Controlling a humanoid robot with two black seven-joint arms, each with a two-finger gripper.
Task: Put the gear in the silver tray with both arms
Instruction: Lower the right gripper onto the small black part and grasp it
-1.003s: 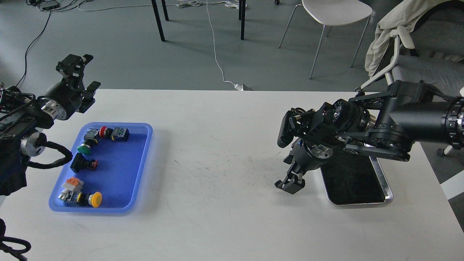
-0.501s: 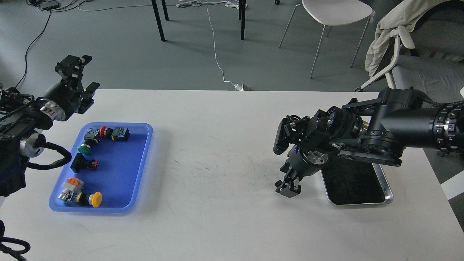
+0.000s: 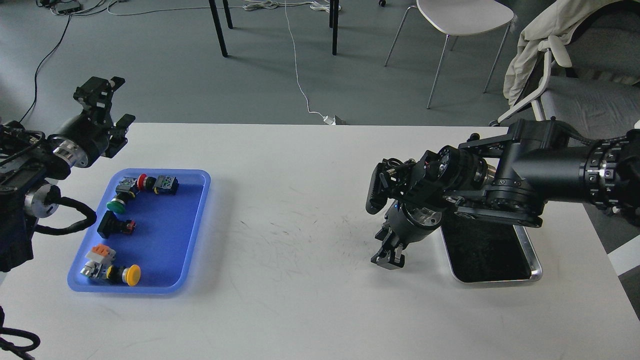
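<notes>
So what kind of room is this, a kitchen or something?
Probably an office or lab workroom, not a kitchen: a white table, cables on a grey floor, a white chair, and push buttons sorted in a blue tray.

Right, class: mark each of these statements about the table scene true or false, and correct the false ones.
1. The silver tray has parts lying in it. False: its visible bottom is bare, though the right arm hides part of it.
2. The blue tray holds a yellow-capped push button. True.
3. The right hand points down over the white table, to the left of the silver tray. True.
4. The left hand is reaching down into the blue tray. False: it is raised beyond the tray's far left corner, clear of the parts.
5. The green-capped button lies on the bare table. False: it lies inside the blue tray.
</notes>
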